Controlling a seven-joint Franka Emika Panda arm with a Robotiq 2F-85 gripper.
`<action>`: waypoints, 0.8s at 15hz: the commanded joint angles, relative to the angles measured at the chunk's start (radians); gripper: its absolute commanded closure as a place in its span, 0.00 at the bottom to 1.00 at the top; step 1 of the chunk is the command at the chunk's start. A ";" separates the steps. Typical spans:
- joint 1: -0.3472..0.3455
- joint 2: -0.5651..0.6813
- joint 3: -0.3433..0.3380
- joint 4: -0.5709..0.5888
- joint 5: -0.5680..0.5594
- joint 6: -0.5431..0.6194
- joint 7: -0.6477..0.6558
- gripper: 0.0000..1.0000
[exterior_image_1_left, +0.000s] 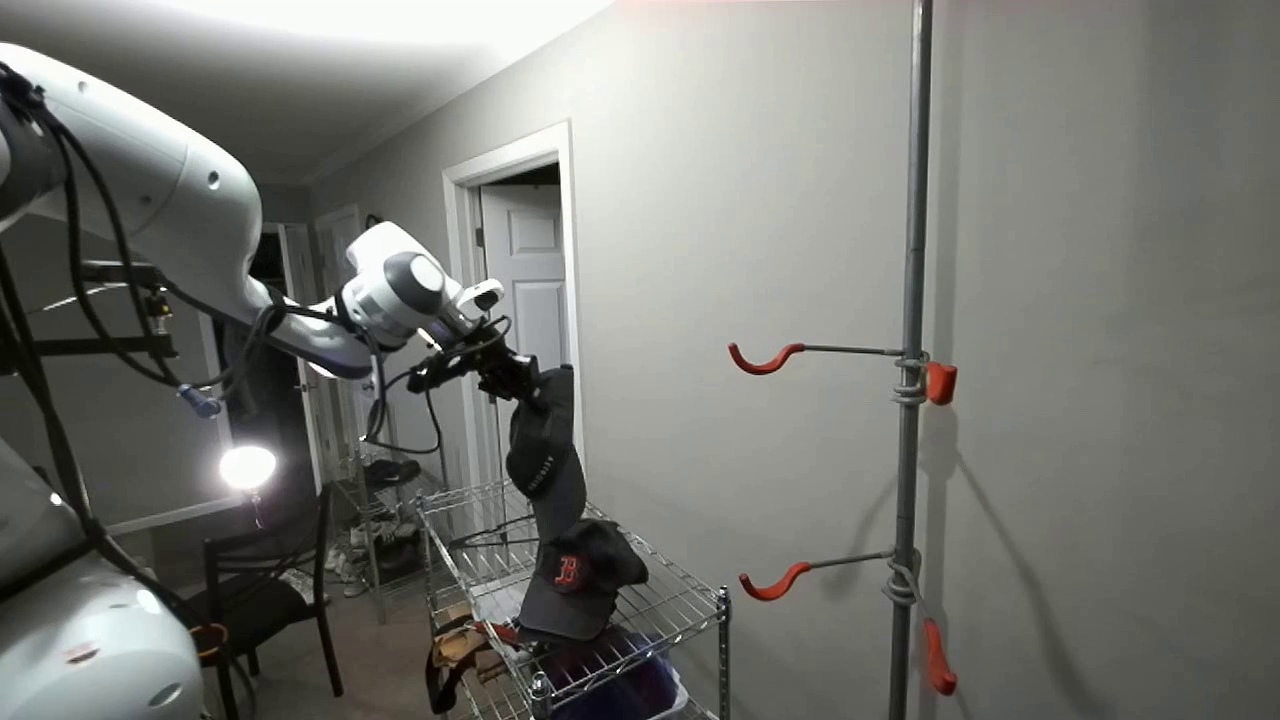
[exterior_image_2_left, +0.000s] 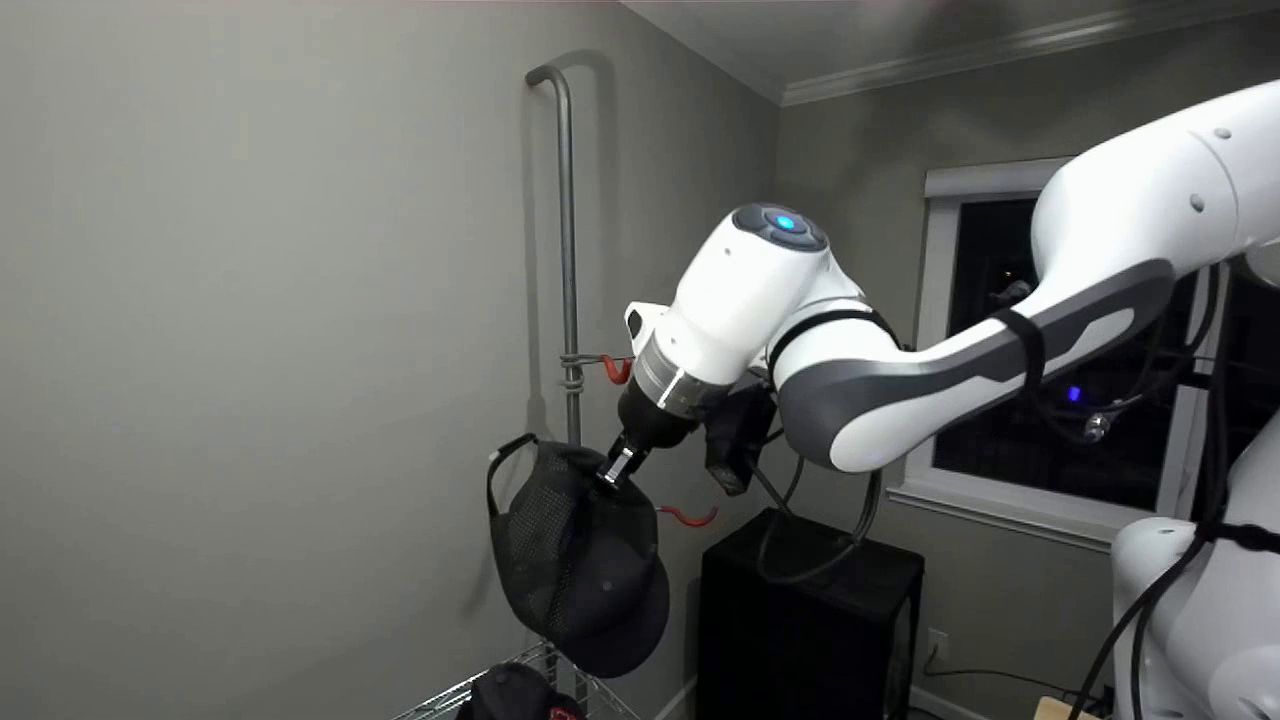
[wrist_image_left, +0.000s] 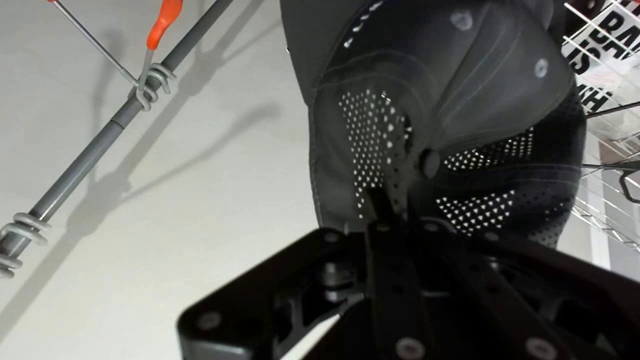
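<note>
Black fabric and perforated mesh make up the curved-brim baseball cap (exterior_image_2_left: 585, 570) hanging from the black two-fingered gripper (exterior_image_2_left: 614, 474), whose jaws are pinched together on the cloth of the cap's crown. It is in the air above the chrome wire shelf (exterior_image_1_left: 672, 610), its brim (exterior_image_1_left: 562, 500) pointing down in both exterior views. The long axis runs steeply, tilted from upright, from the narrow back strap (exterior_image_2_left: 491, 488) at the top to the brim at the bottom. In the wrist view the dark fingertips (wrist_image_left: 381, 206) blend into the mesh, so the exact pinch spot is hard to make out, and the top edge cuts off the brim. White lettering (exterior_image_1_left: 541, 473) on the front is too small to read. Below, on the shelf, sits a dark baseball cap (exterior_image_1_left: 585, 595) with a red letter B (exterior_image_1_left: 567, 572), cropped by the bottom edge in an exterior view; whether the hanging brim touches it cannot be told.
</note>
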 joint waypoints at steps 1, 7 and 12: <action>-0.014 -0.020 0.021 0.083 0.178 -0.157 -0.183 0.96; 0.000 -0.009 0.006 0.166 0.378 -0.333 -0.326 0.96; 0.004 -0.005 -0.002 0.202 0.516 -0.403 -0.393 0.96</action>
